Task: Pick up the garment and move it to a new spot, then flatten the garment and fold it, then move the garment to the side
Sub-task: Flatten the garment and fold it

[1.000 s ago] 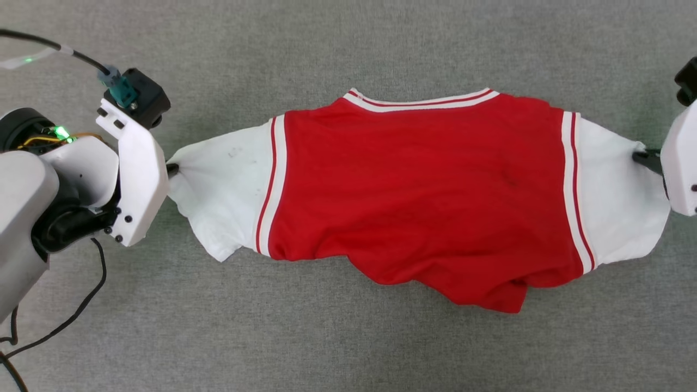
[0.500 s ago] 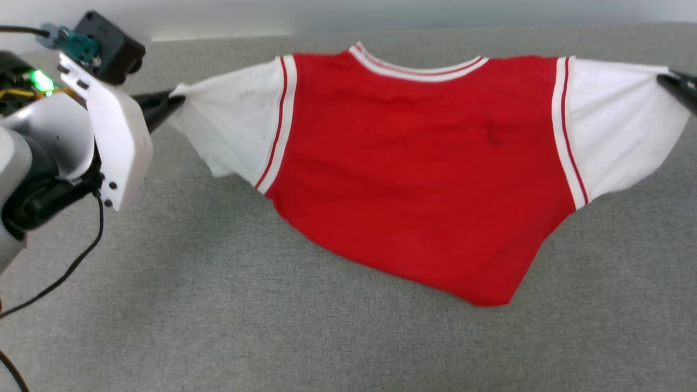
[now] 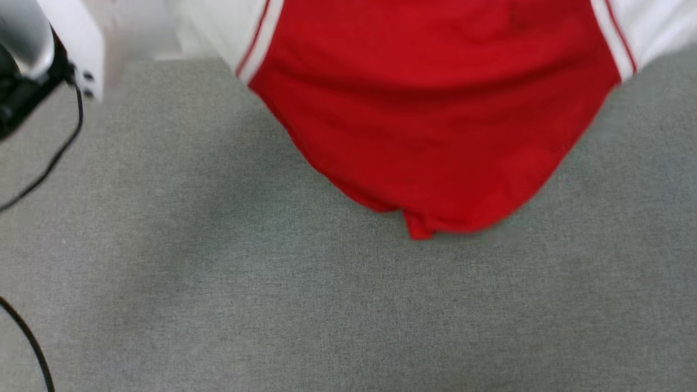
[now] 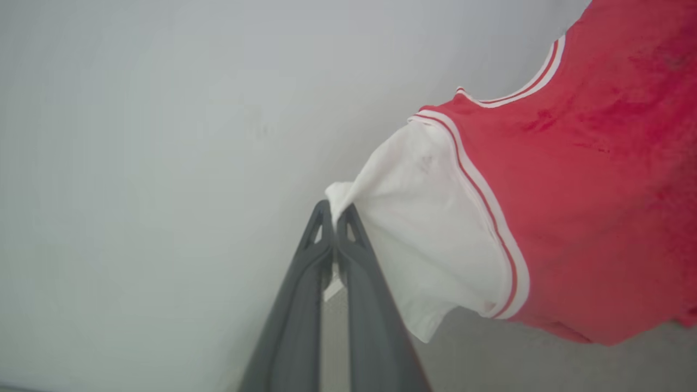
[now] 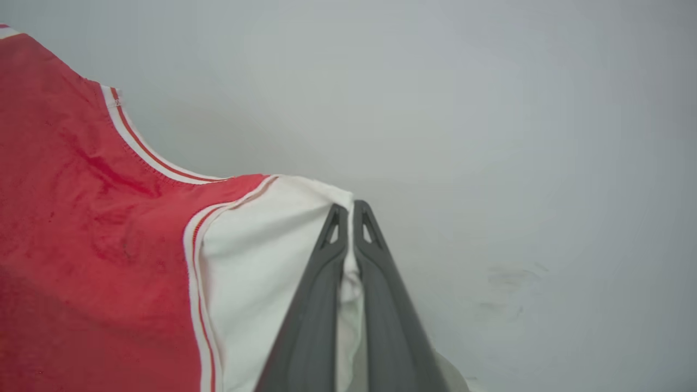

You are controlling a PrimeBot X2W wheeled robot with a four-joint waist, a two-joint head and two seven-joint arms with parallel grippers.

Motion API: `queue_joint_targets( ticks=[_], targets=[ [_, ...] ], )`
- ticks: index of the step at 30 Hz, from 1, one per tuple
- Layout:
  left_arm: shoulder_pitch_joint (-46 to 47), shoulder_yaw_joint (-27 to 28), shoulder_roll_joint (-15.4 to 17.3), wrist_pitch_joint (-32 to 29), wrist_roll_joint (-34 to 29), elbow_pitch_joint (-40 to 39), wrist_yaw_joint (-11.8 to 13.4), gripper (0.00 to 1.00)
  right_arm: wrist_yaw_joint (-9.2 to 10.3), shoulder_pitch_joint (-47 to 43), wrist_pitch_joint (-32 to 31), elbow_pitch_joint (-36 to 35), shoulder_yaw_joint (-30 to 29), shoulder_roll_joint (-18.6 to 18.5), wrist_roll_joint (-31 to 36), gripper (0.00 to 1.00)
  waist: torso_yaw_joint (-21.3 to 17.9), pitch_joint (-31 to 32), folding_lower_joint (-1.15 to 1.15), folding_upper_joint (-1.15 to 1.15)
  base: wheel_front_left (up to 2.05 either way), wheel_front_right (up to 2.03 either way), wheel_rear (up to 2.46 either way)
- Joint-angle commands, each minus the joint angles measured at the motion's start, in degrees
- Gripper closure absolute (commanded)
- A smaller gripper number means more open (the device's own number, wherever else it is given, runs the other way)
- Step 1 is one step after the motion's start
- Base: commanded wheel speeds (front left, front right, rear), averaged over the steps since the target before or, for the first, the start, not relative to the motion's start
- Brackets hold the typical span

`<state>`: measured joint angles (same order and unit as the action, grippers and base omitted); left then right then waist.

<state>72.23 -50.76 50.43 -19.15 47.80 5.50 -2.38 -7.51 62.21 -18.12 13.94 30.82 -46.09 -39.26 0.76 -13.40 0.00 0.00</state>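
Since the earlier frames the shirt (image 3: 435, 109) has come up off the grey floor (image 3: 218, 305). It now hangs stretched across the top of the head view, with its red hem drooping toward the centre. The left gripper (image 4: 335, 211) is pinched closed on the tip of the left sleeve (image 4: 419, 228). The right gripper (image 5: 349, 211) is pinched closed on the right sleeve (image 5: 256, 261). A pale wall (image 5: 517, 136) is behind both.
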Motion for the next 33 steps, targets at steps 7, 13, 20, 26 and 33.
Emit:
queue_joint_targets(
  ticks=[7, 13, 20, 26, 33],
  targets=[
    [9.4, 0.9, -4.6, 3.9, -7.0, 6.4, 1.4, 1.0, 0.05, 13.1, -1.2, 5.7, 1.2, 5.3, 6.7, 1.0, 0.5, -4.2, 0.0, 0.0, 0.0, 0.0, 0.0],
    [17.5, 2.0, -9.2, 7.5, -10.6, 13.9, 1.5, 1.0, 0.04, 24.2, -0.2, 13.3, 3.4, 9.0, 11.3, 1.0, 1.1, -8.3, 0.0, 0.0, 0.0, 0.0, 0.0],
    [28.0, 3.9, -13.2, 11.3, -12.9, 21.6, 0.4, 1.0, 0.05, 36.7, 5.1, 21.3, 3.6, 12.7, 16.4, 1.0, 1.1, -12.7, 0.0, 0.0, 0.0, 0.0, 0.0],
    [36.5, 4.8, -16.2, 15.2, -14.7, 28.1, -0.4, 1.0, 0.05, 45.3, 8.4, 27.2, 3.8, 15.5, 18.5, 1.0, 0.9, -15.1, 0.0, 0.0, 0.0, 0.0, 0.0],
    [38.3, 4.0, -19.1, 20.1, -15.1, 34.8, -1.9, 1.0, 0.05, 47.8, 11.3, 33.1, 7.3, 17.6, 17.6, 1.0, 0.9, -16.5, 0.0, 0.0, 0.0, 0.0, 0.0]
  ],
)
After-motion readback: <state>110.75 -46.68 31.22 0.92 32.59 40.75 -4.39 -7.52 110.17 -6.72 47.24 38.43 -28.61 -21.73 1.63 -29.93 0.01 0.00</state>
